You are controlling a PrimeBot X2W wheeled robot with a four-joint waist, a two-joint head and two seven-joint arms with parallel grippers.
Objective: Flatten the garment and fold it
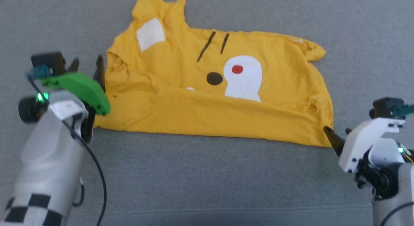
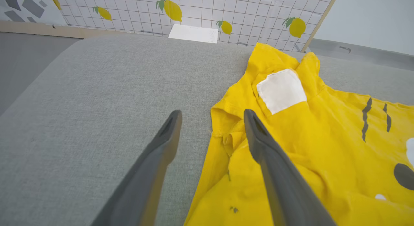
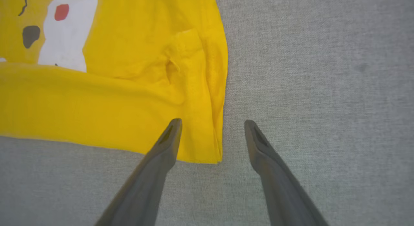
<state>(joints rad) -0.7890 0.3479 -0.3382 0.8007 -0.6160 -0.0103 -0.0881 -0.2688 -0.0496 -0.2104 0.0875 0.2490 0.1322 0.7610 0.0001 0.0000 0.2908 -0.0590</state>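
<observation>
Yellow on grey: found the garment (image 1: 258,112) spread wide across the cushioned surface (image 1: 207,180), near hem doubled back over the foot of the white shape (image 1: 244,77), far-left part with the white patch (image 1: 150,33) bunched. Saw the left gripper (image 1: 88,62) parted, straddling the crumpled left edge, and the right gripper (image 1: 336,130) parted likewise over the near right corner, nothing held. Judged both stationed at opposite ends to pinch and draw the cloth flat.

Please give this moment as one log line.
garment: near edge folded over | left gripper: open, at left edge | right gripper: open, at right corner
</observation>
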